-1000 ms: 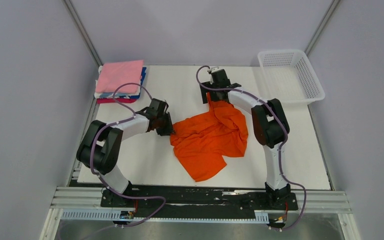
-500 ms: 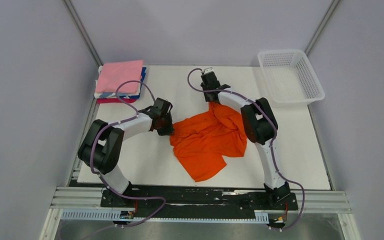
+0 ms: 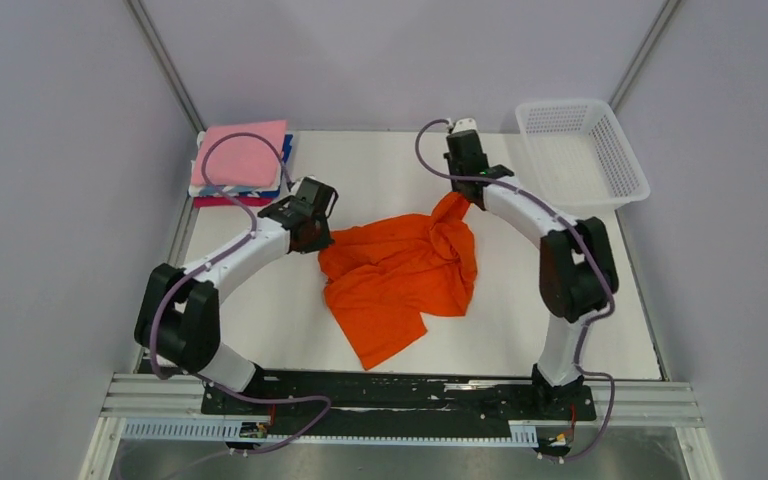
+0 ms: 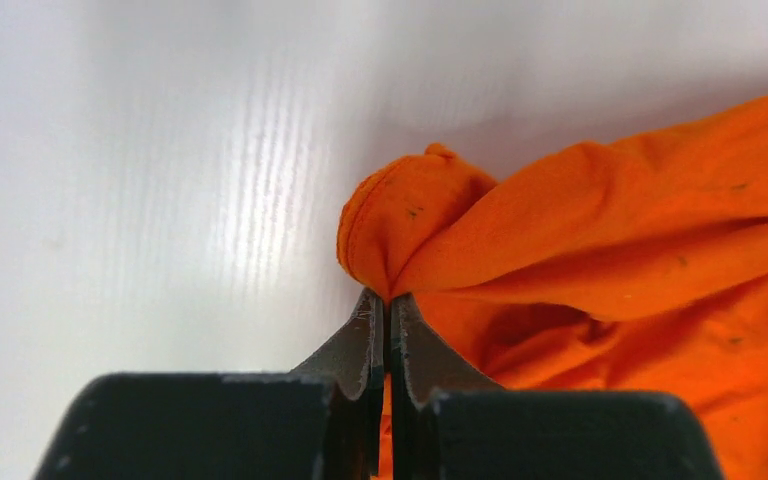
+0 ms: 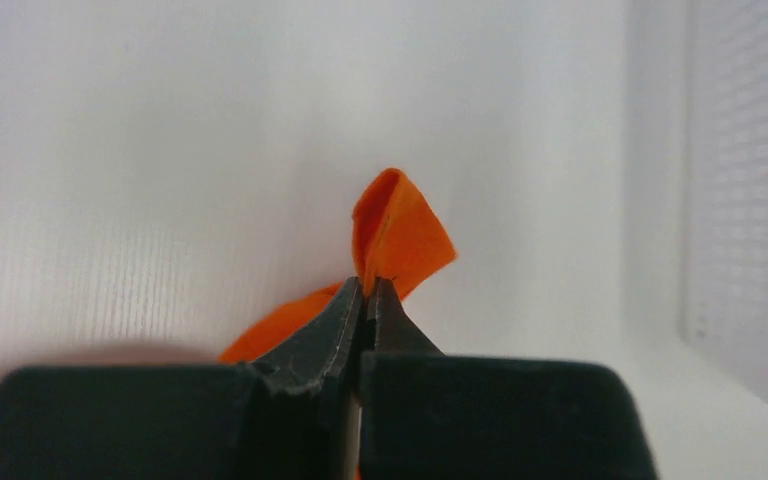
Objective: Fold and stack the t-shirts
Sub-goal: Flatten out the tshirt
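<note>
One orange shirt (image 3: 400, 275), crumpled, lies at centre frame on the table (image 3: 260, 320). Left gripper (image 4: 386, 300): fingers pressed together on a hemmed fold at the shirt's left edge. Right gripper (image 5: 365, 285): pinched tight on the shirt's upper-right corner, near the basket (image 3: 632, 165) at upper right. One folded stack (image 3: 240, 158), pink on top, sits at upper left.

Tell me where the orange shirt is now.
In the top view the orange shirt lies crumpled in the middle of the table; the left jaws pinch its left edge and the right jaws its far corner, toward the basket.
</note>
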